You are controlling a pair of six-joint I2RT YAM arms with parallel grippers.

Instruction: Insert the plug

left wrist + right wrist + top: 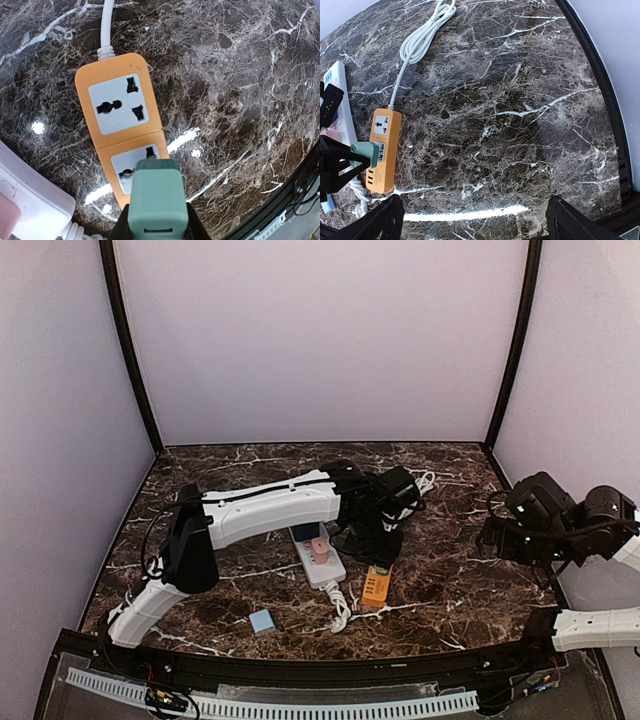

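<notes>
My left gripper (156, 227) is shut on a green plug adapter (156, 200) and holds it over the nearer socket (131, 167) of the orange power strip (125, 100). The plug covers most of that socket; I cannot tell whether its pins are in. The strip's far socket (118, 103) is free. In the right wrist view the green plug (365, 153) sits against the side of the orange strip (382, 147). In the top view the left gripper (375, 540) hovers over the strip (376, 586). My right gripper (472, 220) is open and empty, off to the right (505, 535).
A white power strip (318, 558) with a pink plug (319, 548) lies left of the orange one. White cable coils (422, 40) at the back and bundles (340, 608) near the front. A light blue block (262, 620) lies near the front edge.
</notes>
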